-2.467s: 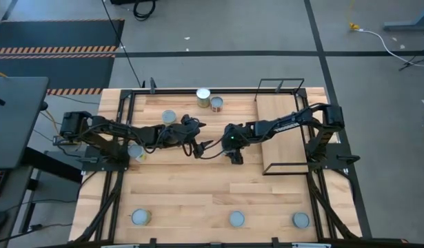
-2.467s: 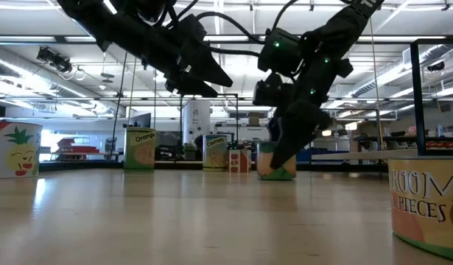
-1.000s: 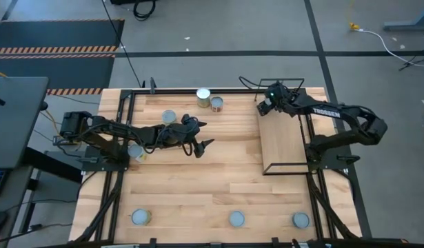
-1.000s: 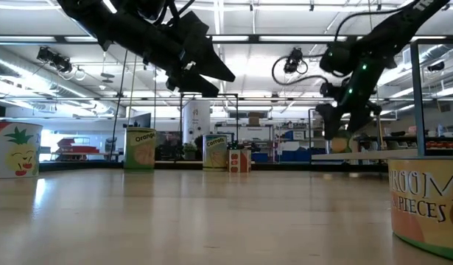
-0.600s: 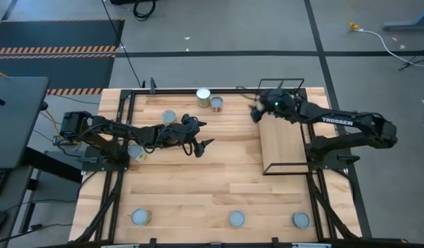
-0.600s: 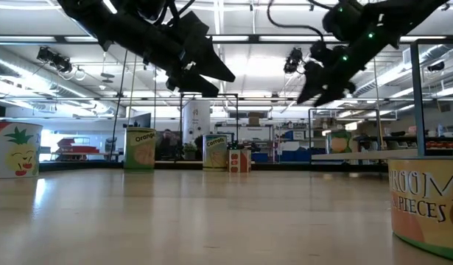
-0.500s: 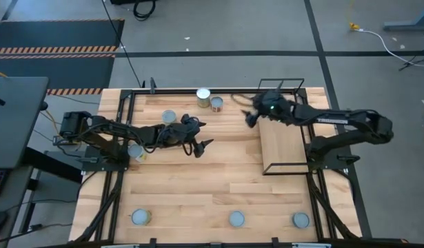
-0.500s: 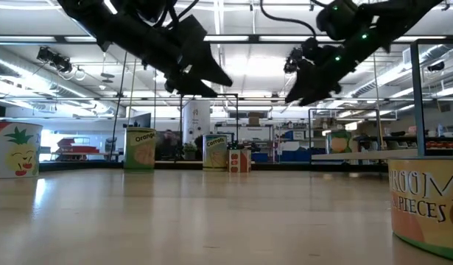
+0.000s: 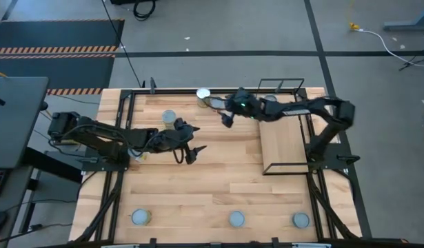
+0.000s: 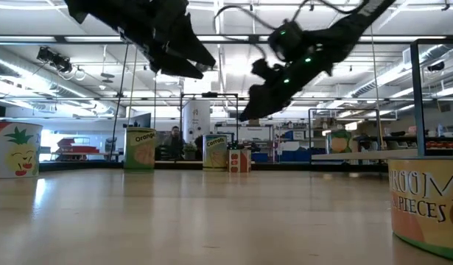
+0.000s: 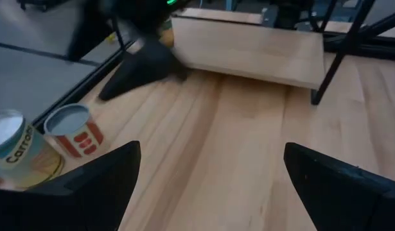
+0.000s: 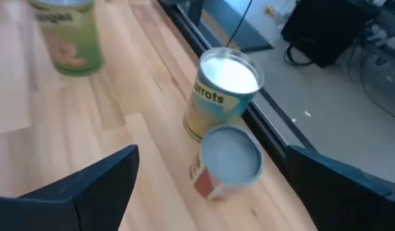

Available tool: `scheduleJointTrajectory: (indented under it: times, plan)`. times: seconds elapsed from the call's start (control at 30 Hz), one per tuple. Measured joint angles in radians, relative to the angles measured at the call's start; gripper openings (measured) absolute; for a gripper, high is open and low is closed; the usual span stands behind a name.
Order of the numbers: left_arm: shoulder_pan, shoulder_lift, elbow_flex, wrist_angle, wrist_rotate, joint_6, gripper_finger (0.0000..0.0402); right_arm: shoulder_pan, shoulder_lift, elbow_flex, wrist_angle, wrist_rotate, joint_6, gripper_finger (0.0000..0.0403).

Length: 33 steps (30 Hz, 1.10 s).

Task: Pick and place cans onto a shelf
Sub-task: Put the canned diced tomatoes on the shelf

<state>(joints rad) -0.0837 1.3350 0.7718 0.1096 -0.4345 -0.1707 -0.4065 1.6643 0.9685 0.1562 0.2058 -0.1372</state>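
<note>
My right gripper [image 9: 224,118] is open and empty, above the table beside two cans at the far edge: a yellow "carrots" can [image 12: 226,96] and a red-labelled can [image 12: 226,160], both standing upright. A green-labelled can [image 12: 72,38] stands farther off. My left gripper [image 9: 187,153] is open and empty above the table's middle left, and it sees the same two cans [image 11: 72,131]. The shelf [image 9: 284,138], a brown board in a black wire frame, stands at the right. A can [image 10: 344,141] seems to stand on its far end, which my right arm hides in the high view.
More cans stand on the table: one [image 9: 169,117] at the left middle, one [image 9: 136,154] under my left arm, and three along the near edge [image 9: 140,218], [image 9: 236,219], [image 9: 300,220]. The black frame rail [image 9: 163,90] runs along the far edge.
My right gripper has let go of a can at the shelf's far end and risen. It has then swung toward the table's left and come down beside the two cans at the far edge. My left gripper has drawn slightly toward the table's left and near edge.
</note>
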Motion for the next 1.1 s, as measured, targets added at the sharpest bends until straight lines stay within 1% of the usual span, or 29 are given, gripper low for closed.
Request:
scheduleJointTrajectory:
  times: [0.1, 0.2, 0.27, 0.37, 0.43, 0.63, 0.83, 0.97, 1.1]
  plan:
    - [0.000, 0.000, 0.000, -0.023, -0.014, 0.000, 0.0389, -0.031, 0.084, 0.111, -0.103, -0.044, -0.029, 0.0400]
    - [0.001, 0.000, 0.000, -0.033, -0.017, -0.001, 0.0389, -0.061, 0.146, 0.191, -0.170, -0.080, -0.059, 0.0400]
    - [0.000, 0.000, 0.000, -0.041, -0.017, -0.001, 0.0389, -0.082, 0.178, 0.232, -0.183, -0.126, -0.076, 0.0400]
    - [0.000, 0.000, 0.000, -0.043, -0.016, -0.001, 0.0389, -0.111, 0.217, 0.260, -0.187, -0.200, -0.100, 0.0400]
    - [0.001, 0.000, 0.000, -0.048, -0.017, 0.000, 0.0389, -0.128, 0.245, 0.267, -0.188, -0.216, -0.102, 0.0400]
    - [0.001, 0.000, -0.001, -0.050, -0.016, -0.001, 0.0389, -0.170, 0.320, 0.272, -0.151, -0.221, -0.088, 0.0400]
    - [0.001, 0.000, -0.001, -0.049, -0.016, -0.001, 0.0389, -0.177, 0.368, 0.272, -0.122, -0.253, -0.023, 0.0397]
    - [0.001, 0.000, -0.001, -0.048, -0.016, -0.001, 0.0389, -0.173, 0.381, 0.272, -0.099, -0.252, -0.003, 0.0381]
    - [0.002, 0.000, -0.001, -0.047, -0.017, -0.002, 0.0389, -0.172, 0.376, 0.272, -0.095, -0.250, 0.038, 0.0346]
